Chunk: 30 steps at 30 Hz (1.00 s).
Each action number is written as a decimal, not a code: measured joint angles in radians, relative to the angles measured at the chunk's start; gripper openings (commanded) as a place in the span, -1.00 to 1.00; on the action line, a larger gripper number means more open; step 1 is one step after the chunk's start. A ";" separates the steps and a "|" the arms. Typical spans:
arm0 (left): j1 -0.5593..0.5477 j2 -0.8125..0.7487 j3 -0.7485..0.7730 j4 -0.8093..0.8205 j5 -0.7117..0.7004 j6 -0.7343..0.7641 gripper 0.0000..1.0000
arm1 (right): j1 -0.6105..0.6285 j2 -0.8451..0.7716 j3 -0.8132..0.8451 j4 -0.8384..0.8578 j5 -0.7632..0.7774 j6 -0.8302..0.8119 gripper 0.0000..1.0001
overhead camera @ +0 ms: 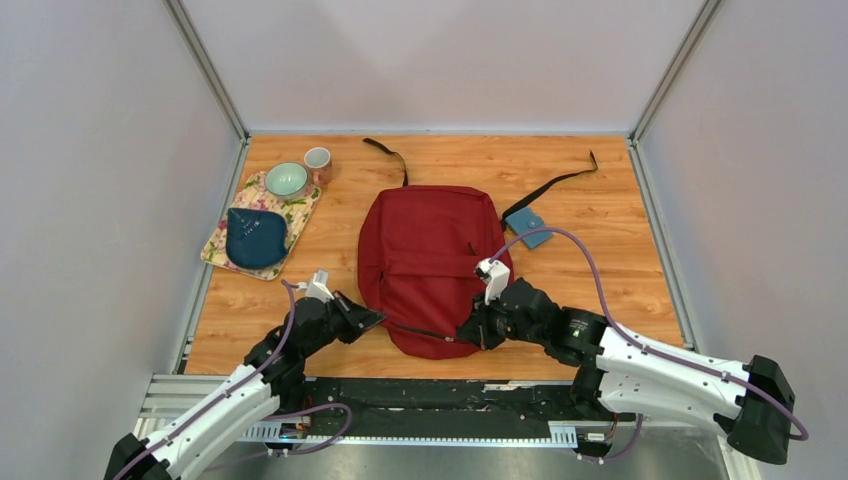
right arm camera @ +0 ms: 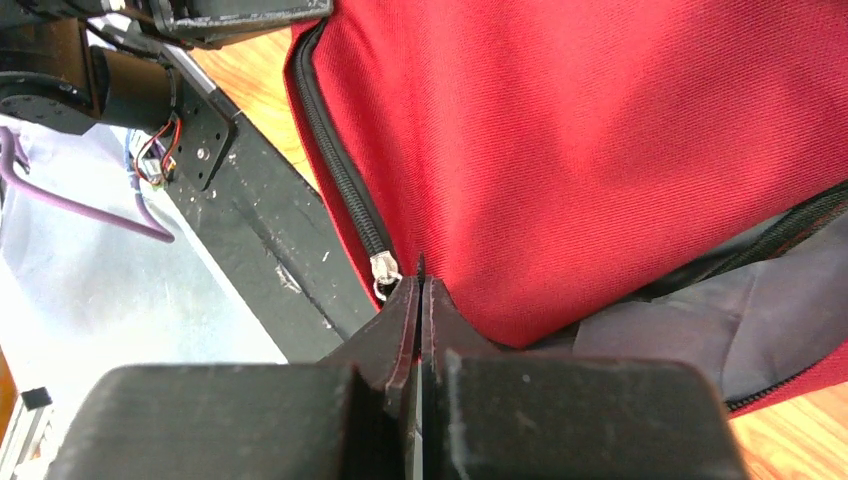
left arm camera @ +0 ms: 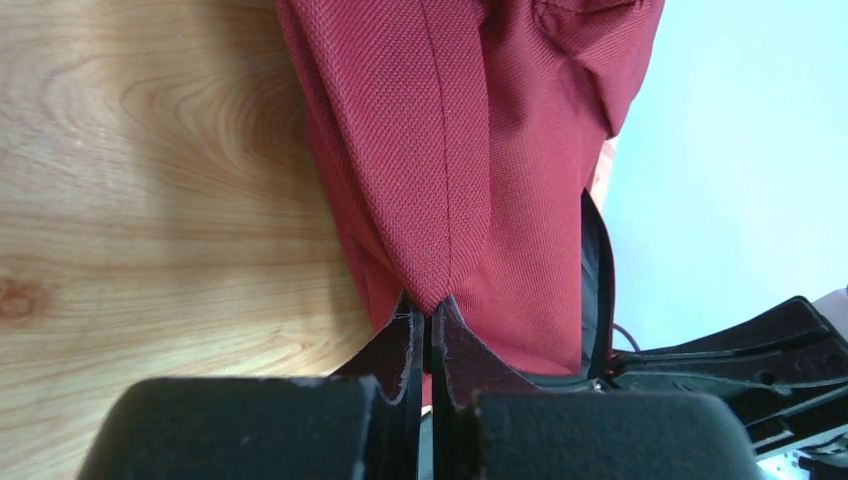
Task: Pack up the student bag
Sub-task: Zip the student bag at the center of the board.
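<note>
Top external view: we clamp our left gripper (overhead camera: 377,320) on a fabric fold at the student bag (overhead camera: 430,250) edge. Our right gripper (overhead camera: 463,338), fingers together, sits at its zipper (right arm camera: 340,170) edge. The bag lies between and ahead of both grippers, with wooden tabletop (overhead camera: 250,320) beyond each outer side.

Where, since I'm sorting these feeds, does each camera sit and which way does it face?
Top external: above and behind the arm bases, looking down on the wooden table and the dark red fabric backpack; both arms show, left gripper and right gripper at its near edge.
Left wrist: on the left arm, looking along its shut fingers pinching a backpack fold.
Right wrist: on the right arm, looking along its shut fingers at the black zipper.
Shared: both wrist views show red fabric at their fingertips.
</note>
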 measured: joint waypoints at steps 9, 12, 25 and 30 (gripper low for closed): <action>0.014 0.008 0.143 -0.193 -0.061 0.188 0.48 | 0.000 -0.008 0.000 -0.005 0.050 0.001 -1.00; 0.015 0.049 0.284 -0.284 -0.097 0.299 0.50 | 0.000 0.004 0.000 0.000 0.053 0.001 -1.00; -0.142 0.240 0.526 -0.297 0.097 0.791 0.54 | 0.000 0.039 0.000 0.024 0.053 0.001 -1.00; -0.346 0.380 0.577 -0.277 0.072 0.994 0.57 | 0.000 0.046 0.001 0.025 0.055 0.001 -1.00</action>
